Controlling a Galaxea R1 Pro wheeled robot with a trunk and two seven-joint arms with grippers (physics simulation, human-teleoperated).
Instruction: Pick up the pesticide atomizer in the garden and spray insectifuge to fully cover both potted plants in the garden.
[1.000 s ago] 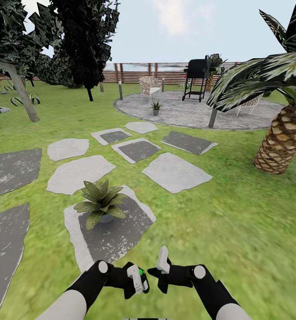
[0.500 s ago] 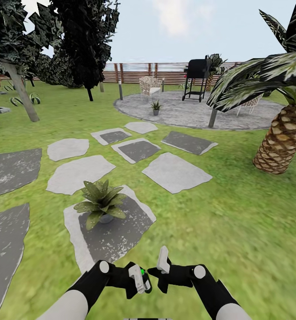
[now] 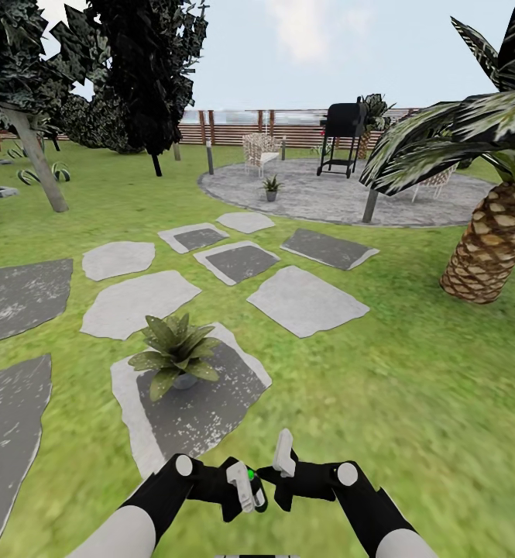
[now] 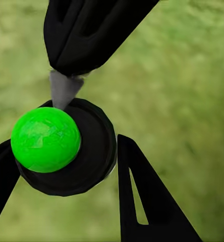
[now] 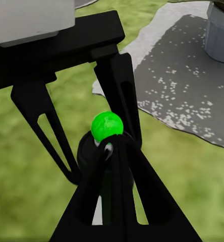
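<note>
My left gripper (image 3: 240, 485) is low in the head view, over the lawn, shut on the pesticide atomizer (image 3: 247, 482). The atomizer shows a black round body (image 4: 89, 161) topped by a bright green ball. My right gripper (image 3: 283, 467) is right beside it, fingers together, tips almost at the atomizer (image 5: 88, 151). One potted plant (image 3: 176, 356) with broad green leaves sits on the stepping stone just ahead and left; its grey pot (image 5: 220, 33) also shows in the right wrist view. The second potted plant (image 3: 271, 186) stands far off on the round patio.
Flat grey stepping stones (image 3: 303, 301) lead across the lawn to the paved patio (image 3: 327, 198), which holds a black grill (image 3: 342, 136) and a wicker chair (image 3: 259, 151). A scaly palm trunk (image 3: 493, 244) stands at the right, dark trees at the left, and a wooden fence behind.
My left gripper with the atomizer has edged slightly right, closer to the right gripper. The view and the plants have not shifted.
</note>
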